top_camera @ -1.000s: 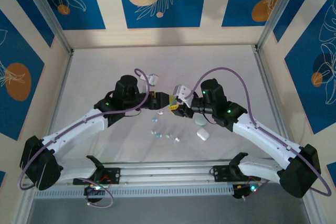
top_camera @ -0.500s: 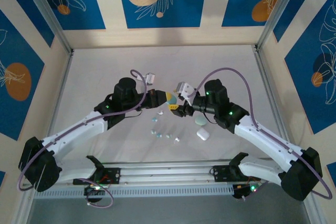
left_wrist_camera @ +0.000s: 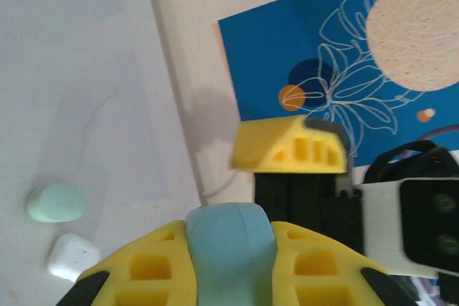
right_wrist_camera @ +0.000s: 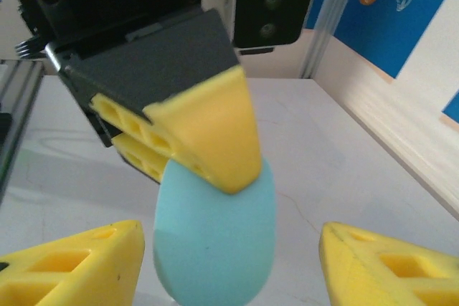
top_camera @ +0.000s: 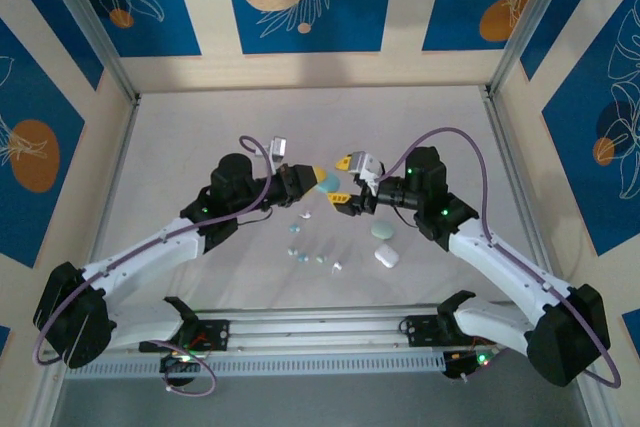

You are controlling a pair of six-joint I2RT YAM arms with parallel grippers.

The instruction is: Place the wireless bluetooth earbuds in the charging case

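Glossy pale blue case [right_wrist_camera: 215, 241] between yellow fingers [right_wrist_camera: 208, 127]; mint case [left_wrist_camera: 57, 203] and white case [left_wrist_camera: 72, 257] on an off-white table [left_wrist_camera: 72, 69]; deep blue wall panels [top_camera: 350, 7] with white leaf outlines, peach and orange discs

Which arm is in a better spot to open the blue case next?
Probably the right. The left gripper is shut on the blue case, holding it up; the right gripper is open, facing it, fingers either side.

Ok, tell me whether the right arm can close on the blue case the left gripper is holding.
Probably yes: the right gripper is open, its fingers flanking the blue case with nothing between them. The left gripper only pinches the case's far end.
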